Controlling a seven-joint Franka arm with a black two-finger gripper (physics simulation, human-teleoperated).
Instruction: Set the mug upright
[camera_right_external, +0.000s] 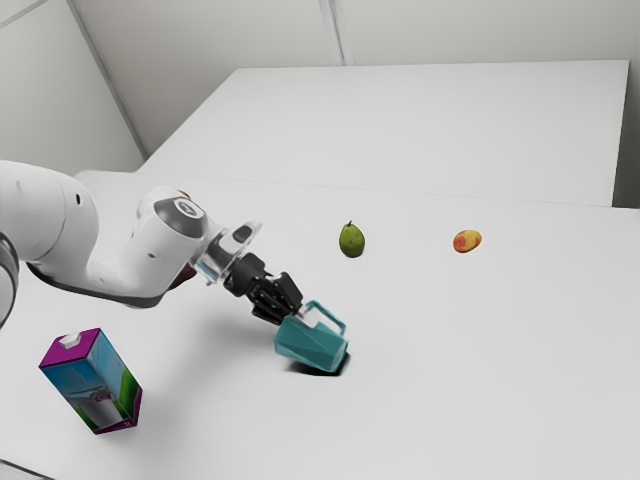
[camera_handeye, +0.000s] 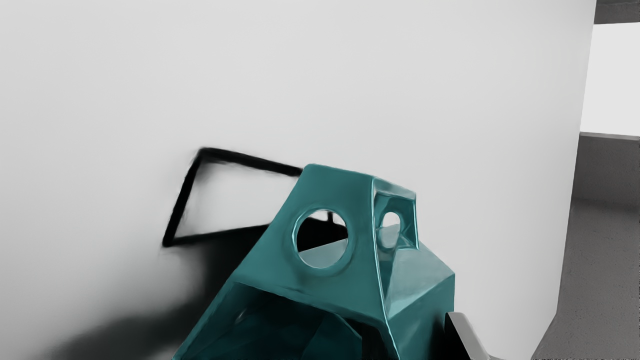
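"Found the teal, angular-sided mug (camera_right_external: 311, 344)?"

"Yes. Look toward the near side of the white table (camera_right_external: 440, 400), a little left of the exterior view's middle, right at the end of the black gripper (camera_right_external: 288, 311)."

"Upright?"

"No. Tipped over, with mouth turned toward the gripper and base angled down toward the near right of the exterior view. Notice the teal loop handle (camera_right_external: 334, 316) on the upper side. Cannot tell whether resting on the table or slightly raised."

"And the gripper, clamped on the mug or loose?"

"Cannot tell. Reaching in from the exterior view's left, right up against the mouth end, but impossible to judge open or closed."

"Anything in the wrist view?"

"Can make out round openings through the teal surface past the mouth, plus a black shadow (camera_handeye: 183, 200) on the table beside the mug."

"Now list the rest of the exterior view."

"Count a purple-topped carton with blue and green sides (camera_right_external: 92, 385) at near left, a green pear (camera_right_external: 351, 241) farther back than the mug, and a yellow-and-red oval fruit (camera_right_external: 467, 241) at far right."
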